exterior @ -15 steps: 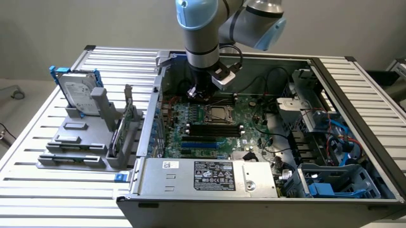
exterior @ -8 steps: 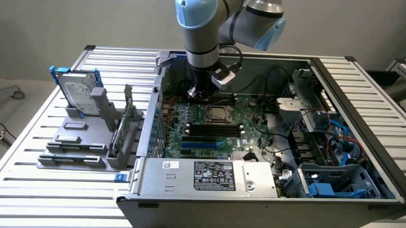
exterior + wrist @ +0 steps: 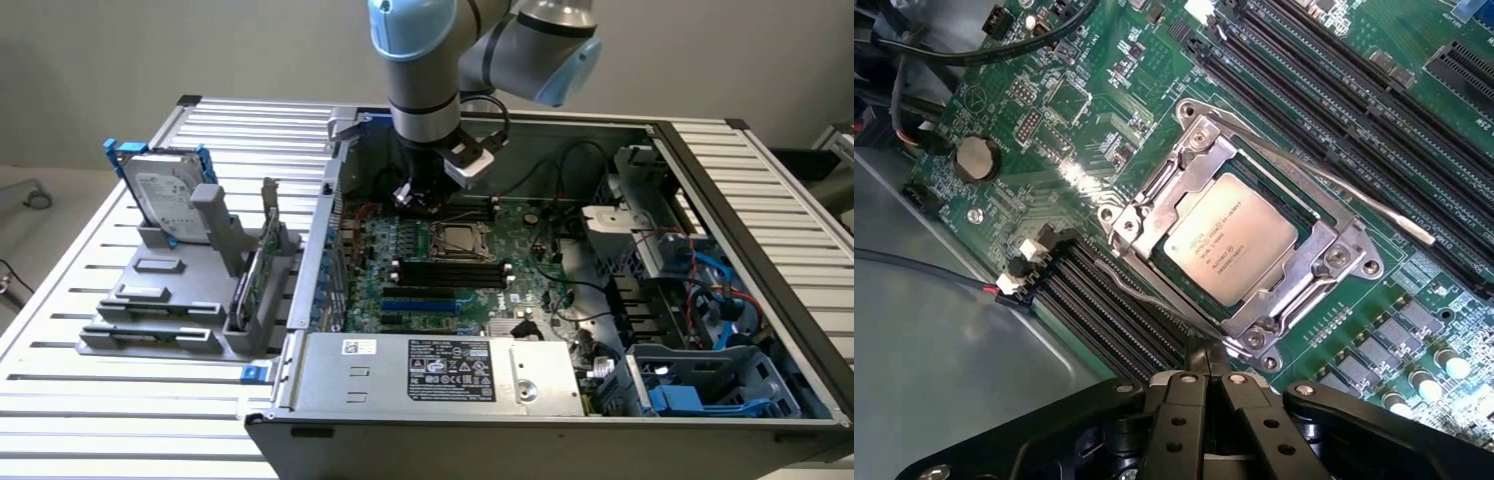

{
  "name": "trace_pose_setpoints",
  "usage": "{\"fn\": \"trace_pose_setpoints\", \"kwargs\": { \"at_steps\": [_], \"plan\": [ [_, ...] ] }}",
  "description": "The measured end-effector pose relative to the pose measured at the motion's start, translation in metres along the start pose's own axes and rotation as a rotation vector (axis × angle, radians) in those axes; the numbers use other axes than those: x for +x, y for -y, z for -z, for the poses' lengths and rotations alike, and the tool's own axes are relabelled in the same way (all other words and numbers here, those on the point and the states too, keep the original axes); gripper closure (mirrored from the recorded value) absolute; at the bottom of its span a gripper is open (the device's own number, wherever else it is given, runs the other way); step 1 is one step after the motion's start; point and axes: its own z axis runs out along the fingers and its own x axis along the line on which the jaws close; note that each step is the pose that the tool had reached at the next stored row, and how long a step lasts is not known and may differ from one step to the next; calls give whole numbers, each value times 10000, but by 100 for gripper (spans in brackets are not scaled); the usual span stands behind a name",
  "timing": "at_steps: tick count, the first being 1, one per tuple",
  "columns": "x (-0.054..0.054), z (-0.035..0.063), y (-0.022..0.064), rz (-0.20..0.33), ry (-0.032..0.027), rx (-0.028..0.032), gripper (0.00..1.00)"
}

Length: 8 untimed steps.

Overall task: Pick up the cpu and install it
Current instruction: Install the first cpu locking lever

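The gripper (image 3: 1206, 358), closed together and empty, hangs close by the socket (image 3: 1334, 262) where the cpu (image 3: 1232, 238) seems seated, so a low drift could scrape the lever (image 3: 1374, 209).

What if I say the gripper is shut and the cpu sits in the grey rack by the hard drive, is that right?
Not quite. The cpu sits in the socket on the green board, not where you said. The wrist view shows it there. The gripper is shut, as you said.
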Motion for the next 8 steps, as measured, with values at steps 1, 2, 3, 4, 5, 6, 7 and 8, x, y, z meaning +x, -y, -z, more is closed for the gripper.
{"fn": "trace_pose_setpoints", "kwargs": {
  "at_steps": [1,2,3,4,5,6,7,8],
  "plan": [
    [0,0,1,3,18,-19,89],
    [1,-1,2,6,30,-32,89],
    [3,-3,6,8,39,-43,89],
    [6,-6,10,10,46,-49,89],
    [10,-11,15,12,48,-55,89],
    [14,-16,21,13,50,-60,89],
    [17,-19,25,14,55,-65,89],
    [20,-23,30,15,58,-68,89]
  ]
}}
